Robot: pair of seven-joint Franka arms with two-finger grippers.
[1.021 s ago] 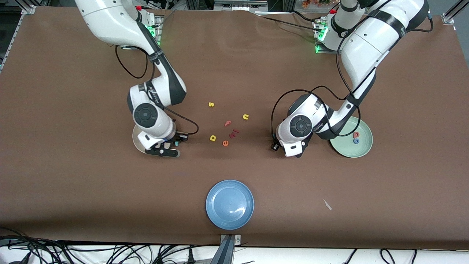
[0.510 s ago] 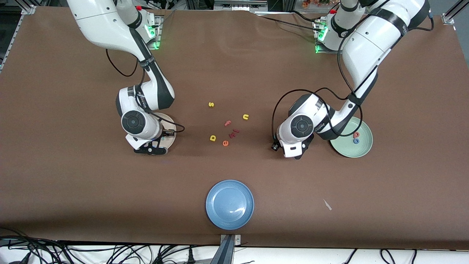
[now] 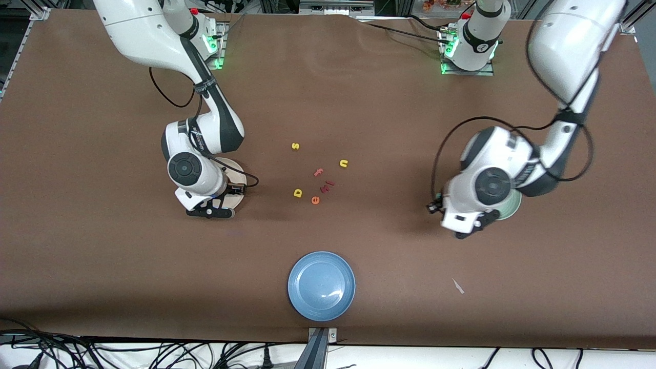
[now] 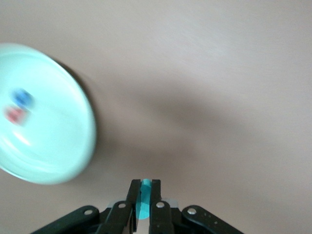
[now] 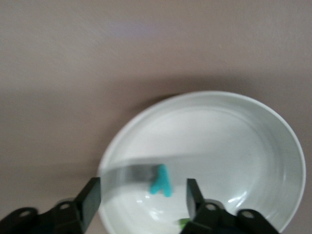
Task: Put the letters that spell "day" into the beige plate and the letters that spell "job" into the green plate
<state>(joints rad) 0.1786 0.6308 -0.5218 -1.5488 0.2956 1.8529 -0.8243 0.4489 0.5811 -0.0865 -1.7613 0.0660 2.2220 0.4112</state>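
My right gripper (image 5: 142,189) hangs open over the beige plate (image 5: 253,146). In the plate the teal "y" (image 5: 161,181) lies loose between the jaws, with a sliver of dark green letter (image 5: 182,223) beside it. In the front view this gripper (image 3: 211,211) covers part of the beige plate (image 3: 237,178). My left gripper (image 4: 144,184) is shut on a teal "j" (image 4: 145,201) and is over bare table beside the green plate (image 4: 53,156). That plate holds the blue "o" (image 4: 22,96) and red "b" (image 4: 14,115). The yellow "d" (image 3: 298,193) lies mid-table.
Around the "d" lie a yellow "s" (image 3: 295,146), a pink "f" (image 3: 318,172), a yellow "n" (image 3: 343,163), an orange "e" (image 3: 315,200) and dark red pieces (image 3: 326,185). A blue plate (image 3: 321,285) sits near the front edge. The left arm hides most of the green plate (image 3: 514,207).
My right gripper carried the teal "y" over the beige plate, then opened and dropped it there. My left arm swung with the "j" toward the green plate.
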